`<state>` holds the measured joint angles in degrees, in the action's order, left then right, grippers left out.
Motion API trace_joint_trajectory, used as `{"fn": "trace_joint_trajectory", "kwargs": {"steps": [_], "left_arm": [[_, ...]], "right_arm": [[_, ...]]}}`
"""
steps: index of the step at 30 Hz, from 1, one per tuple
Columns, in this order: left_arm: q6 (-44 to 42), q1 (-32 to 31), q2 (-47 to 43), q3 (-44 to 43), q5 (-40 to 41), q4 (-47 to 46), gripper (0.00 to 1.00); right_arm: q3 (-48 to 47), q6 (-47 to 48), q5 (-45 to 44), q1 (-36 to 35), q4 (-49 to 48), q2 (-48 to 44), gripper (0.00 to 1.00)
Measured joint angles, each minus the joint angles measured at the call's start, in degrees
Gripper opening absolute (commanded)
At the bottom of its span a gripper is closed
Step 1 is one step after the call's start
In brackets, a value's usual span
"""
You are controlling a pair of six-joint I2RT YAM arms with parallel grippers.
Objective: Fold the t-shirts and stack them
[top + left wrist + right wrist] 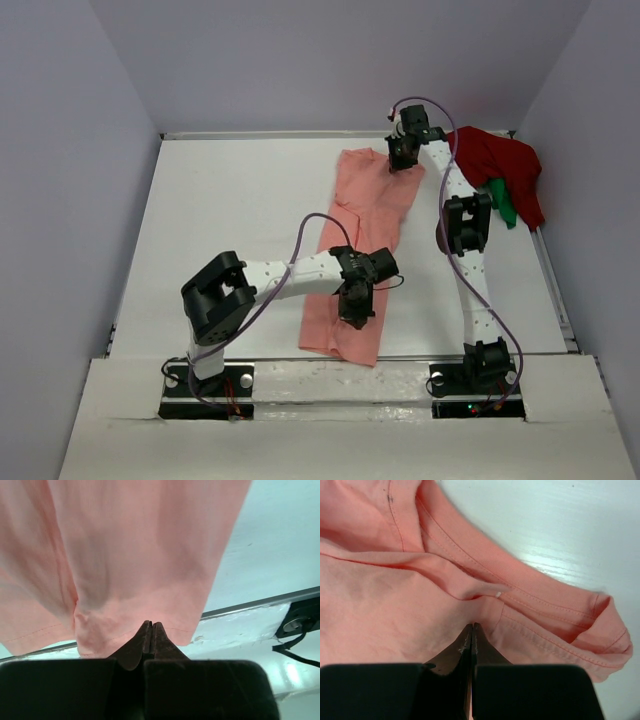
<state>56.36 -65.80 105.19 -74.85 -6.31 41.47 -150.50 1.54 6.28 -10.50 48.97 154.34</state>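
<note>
**Both grippers shut and empty over the salmon shirt, one toward each end**

Starting at the near edge: the two arm bases sit on a white ledge, and just beyond it a metal rail marks where the white table begins. The surface is plain, glossy and lit from above.

Beyond that rail, the left gripper has its jaws pressed together, empty, above the lower part of the salmon-pink t-shirt. The hem reaches the table's near edge and the cloth bunches into folds above the fingertips.

The shirt runs lengthwise from there toward the far side, right of centre. At its far end, the right gripper is shut and empty too, just beside the stitched neckband.

Further back, in the far right corner, the dark red t-shirt lies in a heap. A bright green t-shirt pokes out from its near side, touching it. Pale grey-lilac walls close in the table on three sides.

The left forearm covers part of the salmon shirt's lower half. The right arm crosses the red heap's left edge. Most of the green shirt is buried, its shape unreadable. Both wrist views cut the salmon shirt off at their borders.
</note>
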Motion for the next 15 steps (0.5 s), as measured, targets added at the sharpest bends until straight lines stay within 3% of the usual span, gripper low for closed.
{"fn": "trace_joint_trajectory", "kwargs": {"steps": [8,15], "left_arm": [[-0.83,-0.66,0.00,-9.79,14.43,7.43,0.00],[-6.69,1.03,2.60,-20.28,27.34,12.55,0.00]], "right_arm": [[0.17,0.74,-0.42,-0.85,-1.05,-2.10,0.00],[7.13,0.48,-6.58,-4.87,-0.26,-16.79,0.00]]}}
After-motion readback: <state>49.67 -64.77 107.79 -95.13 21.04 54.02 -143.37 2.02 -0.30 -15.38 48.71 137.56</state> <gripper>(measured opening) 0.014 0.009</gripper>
